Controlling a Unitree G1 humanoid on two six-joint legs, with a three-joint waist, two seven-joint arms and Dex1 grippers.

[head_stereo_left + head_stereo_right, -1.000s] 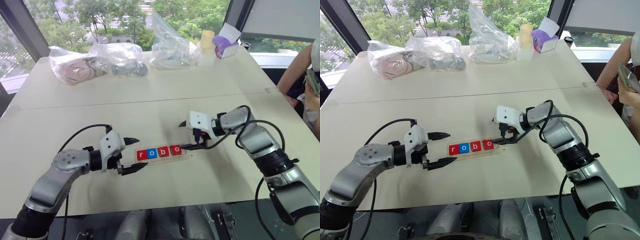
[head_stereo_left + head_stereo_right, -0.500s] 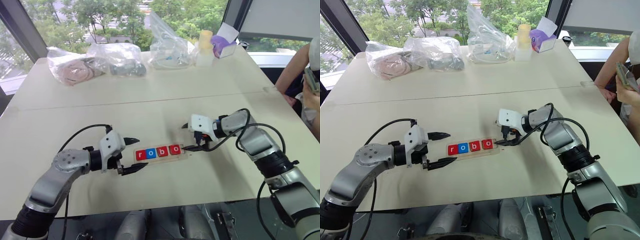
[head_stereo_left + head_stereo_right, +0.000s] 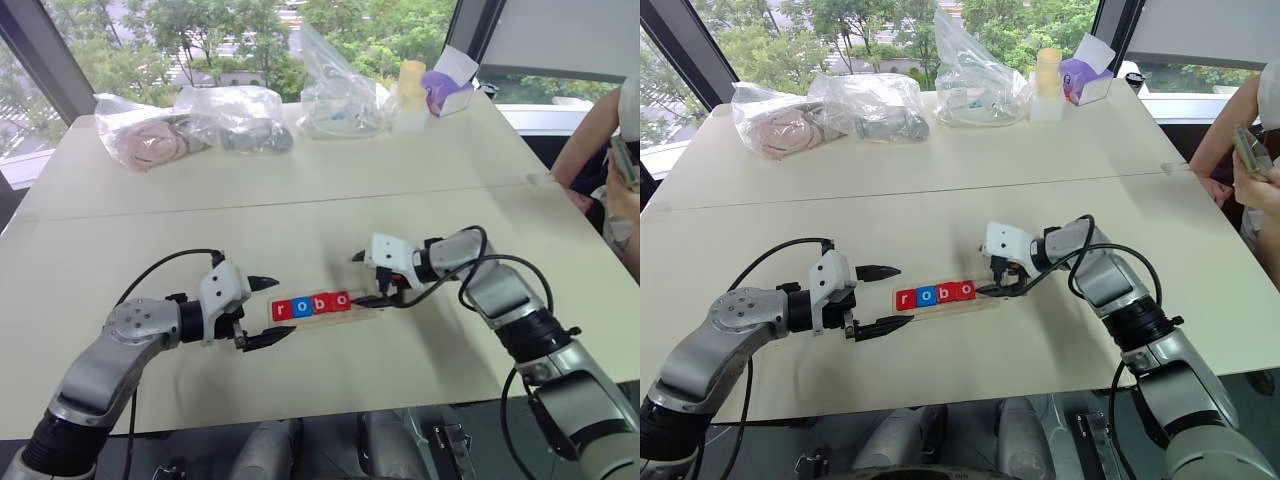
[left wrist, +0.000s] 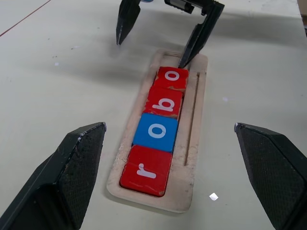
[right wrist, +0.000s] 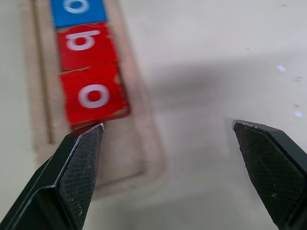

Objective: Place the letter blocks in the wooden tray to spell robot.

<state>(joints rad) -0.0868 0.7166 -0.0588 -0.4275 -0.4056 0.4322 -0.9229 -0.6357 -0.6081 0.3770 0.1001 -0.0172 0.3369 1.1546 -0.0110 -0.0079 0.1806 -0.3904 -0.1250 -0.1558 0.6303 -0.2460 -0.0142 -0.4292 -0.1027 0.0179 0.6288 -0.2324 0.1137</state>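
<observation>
The wooden tray (image 3: pixel 372 308) lies in the middle of the table with several letter blocks (image 3: pixel 312 305) in its slot reading r, o, b, o: red, blue, red, red. In the left wrist view the same row (image 4: pixel 157 132) runs away from me along the tray (image 4: pixel 193 143). My left gripper (image 3: pixel 272 311) stands open at the tray's left end, holding nothing. At the other end my right gripper (image 3: pixel 365 278) is open and tilted down. One of its fingertips (image 5: pixel 93 132) rests against the outer edge of the last red o (image 5: pixel 93 96).
Clear plastic bags (image 3: pixel 240 115) with items, a pale bottle (image 3: pixel 413 95) and a purple box (image 3: pixel 450 85) line the far edge of the table. A person (image 3: pixel 610 150) sits at the right side holding a phone.
My right gripper has edged left and down, and its lower finger has slid the last red o leftward against the b. The left gripper has stayed where it was.
</observation>
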